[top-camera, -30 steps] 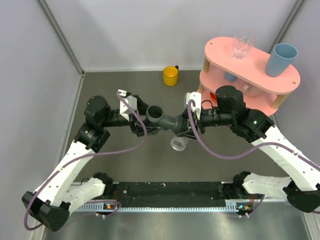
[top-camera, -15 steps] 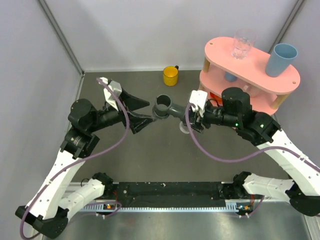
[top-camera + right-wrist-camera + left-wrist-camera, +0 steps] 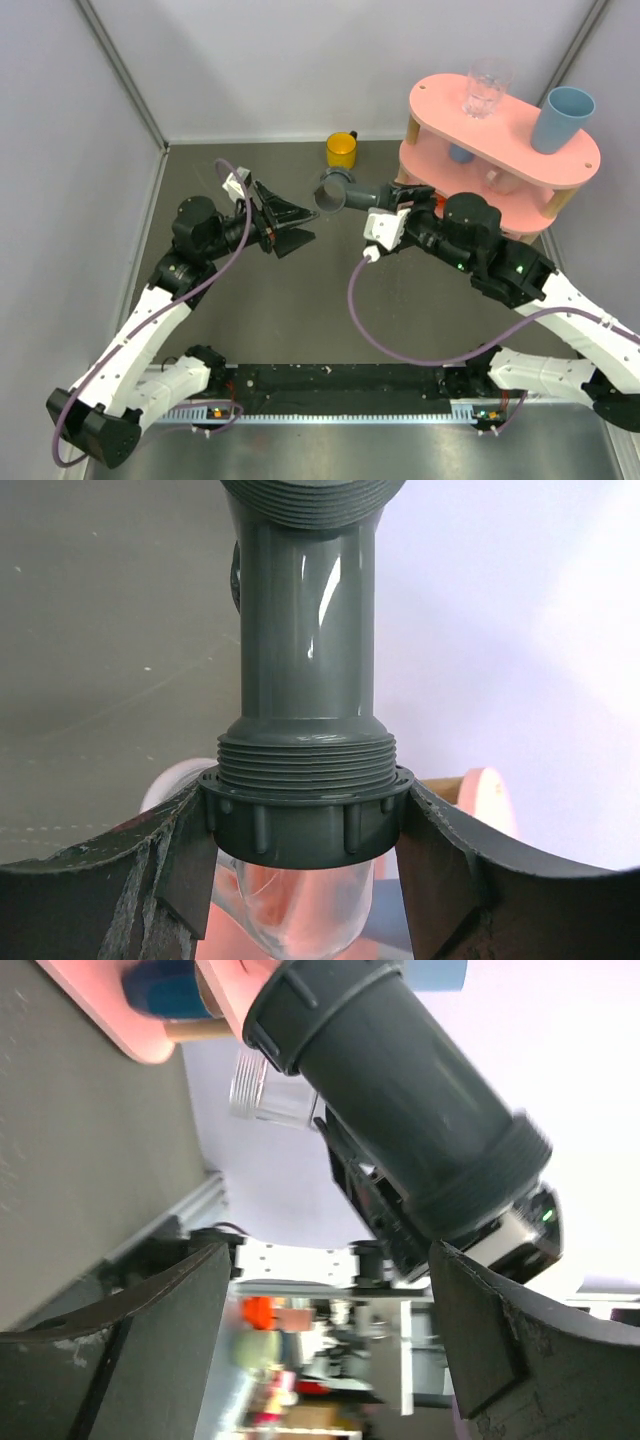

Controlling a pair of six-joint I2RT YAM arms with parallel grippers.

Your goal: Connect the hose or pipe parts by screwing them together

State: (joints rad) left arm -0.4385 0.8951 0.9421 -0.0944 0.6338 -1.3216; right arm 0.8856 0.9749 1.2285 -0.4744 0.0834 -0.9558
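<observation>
The dark grey pipe fitting hangs in the air near the back of the table, held from its right end by my right gripper. In the right wrist view my right gripper is shut on the ribbed grey collar. That collar is threaded onto the fitting, and the clear tubular piece sticks out behind it. My left gripper stands open just left of the fitting, not touching it. In the left wrist view the fitting fills the space beyond my open left gripper.
A yellow cup stands at the back wall, just behind the fitting. A pink three-level shelf at the back right carries a clear drinking glass and a blue cup. Purple cables loop off both wrists.
My left gripper opened and let go of the fitting. My right gripper swung the joined parts away from the table centre toward the back.
</observation>
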